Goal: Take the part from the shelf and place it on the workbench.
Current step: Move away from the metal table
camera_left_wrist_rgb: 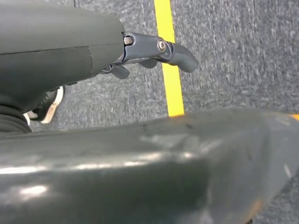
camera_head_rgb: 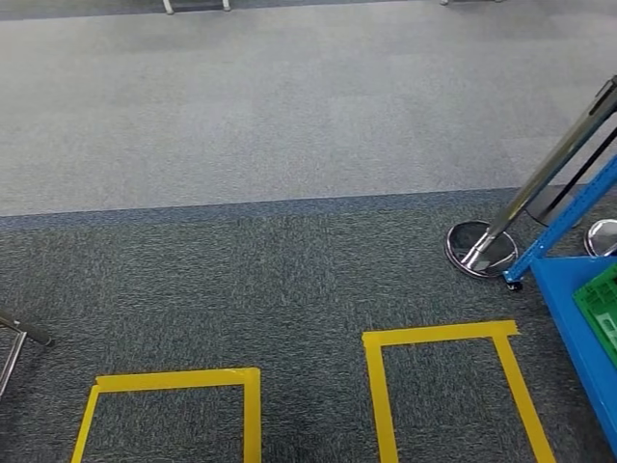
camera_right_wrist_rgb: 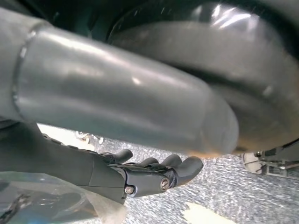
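My right hand (camera_right_wrist_rgb: 148, 175) hangs over the speckled carpet. A clear plastic bag (camera_right_wrist_rgb: 49, 198) with a dark part inside sits close against its dark fingers (camera_right_wrist_rgb: 183, 167), but the hand does not hold it. The thick grey thumb (camera_right_wrist_rgb: 123, 98) lies across above the fingers. My left hand (camera_left_wrist_rgb: 155, 49) also hangs down with nothing in it, its fingers stretched out over the carpet and a yellow tape line (camera_left_wrist_rgb: 171, 70). At the right edge of the head view stands the blue shelf (camera_head_rgb: 582, 318) with a green crate (camera_head_rgb: 601, 304) on it.
Two yellow tape squares (camera_head_rgb: 174, 410) (camera_head_rgb: 455, 386) mark the dark carpet in front of me. A chrome barrier post with a round base (camera_head_rgb: 480, 249) leans beside the shelf. A dark-tipped metal leg (camera_head_rgb: 18, 338) pokes in at the left. Lighter carpet lies beyond.
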